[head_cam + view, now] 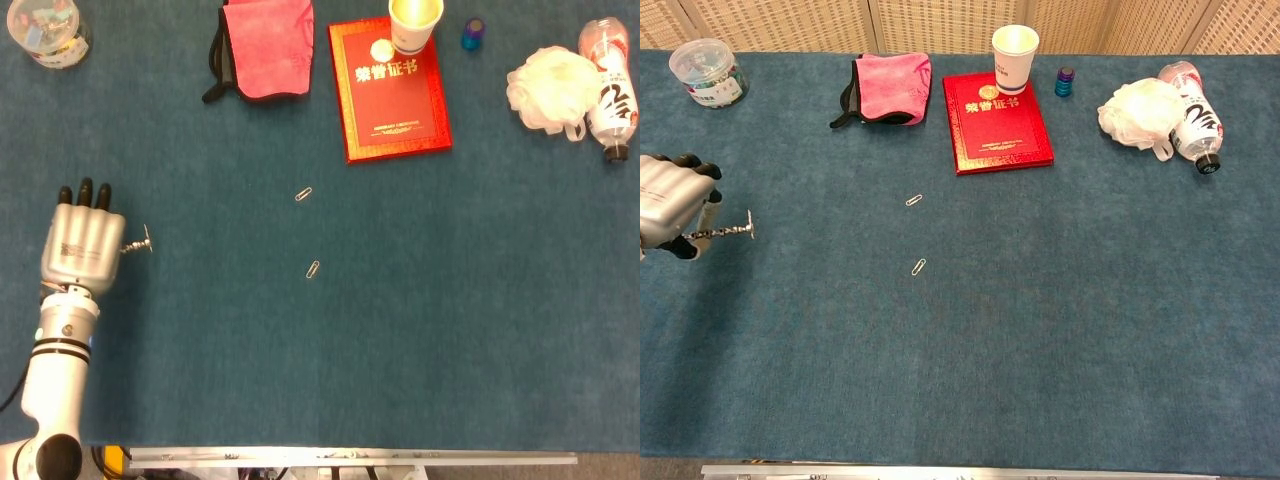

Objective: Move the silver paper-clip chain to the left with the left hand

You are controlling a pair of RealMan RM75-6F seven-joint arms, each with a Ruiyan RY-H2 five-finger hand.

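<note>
While my left robot hand [80,250] hovers at the far left of the blue carpeted table [420,330], its fingers are curled closed around one end of the short silver paper-clip chain [137,245], and the rest of the chain sticks out stiffly to the right of my knuckles. The chain looks to be clear of the table, though I cannot say for sure how high it hangs. It sits well apart from the two loose silver paper clips [304,194] near the middle of the table.

My grip seems to catch only the last link or so, and that is my main worry: a jolt on the way down could let the chain slip out and fall short or at an odd angle. If I uncurl my fingers too high, it may bounce or roll back to the right. I am also close to the table's left edge, so drifting further that way could drop it off the side.

In the chest view my robot hand [672,205] is cut off by the left border. My thumb and the actual pinch are hidden under the hand in the head view. The links are too small to count. My right robot hand shows in neither view.
</note>
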